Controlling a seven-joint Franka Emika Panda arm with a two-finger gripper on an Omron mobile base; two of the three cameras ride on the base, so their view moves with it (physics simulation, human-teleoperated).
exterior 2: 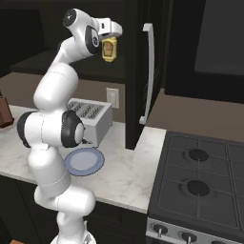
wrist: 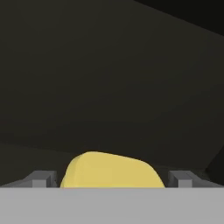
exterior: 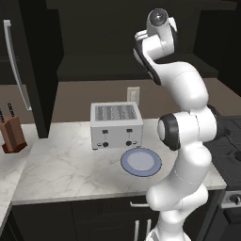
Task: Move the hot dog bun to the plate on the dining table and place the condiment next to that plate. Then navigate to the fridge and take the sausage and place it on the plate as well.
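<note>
Arm raised high over the counter; gripper has the condiment between its jaws, which stand at full spread; whether they meet its sides in a grip can't be made out. For the carry: keep the bottle upright, swing slowly and clear the dark cabinets while turning toward the table. Bottle squat, yellow, brownish label; its rounded yellow body sits between the fingertips in the hand view.

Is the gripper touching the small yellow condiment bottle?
Cannot tell. In the right base view the small yellow condiment bottle is right at the gripper, but no view shows plainly whether the fingers meet it.
</note>
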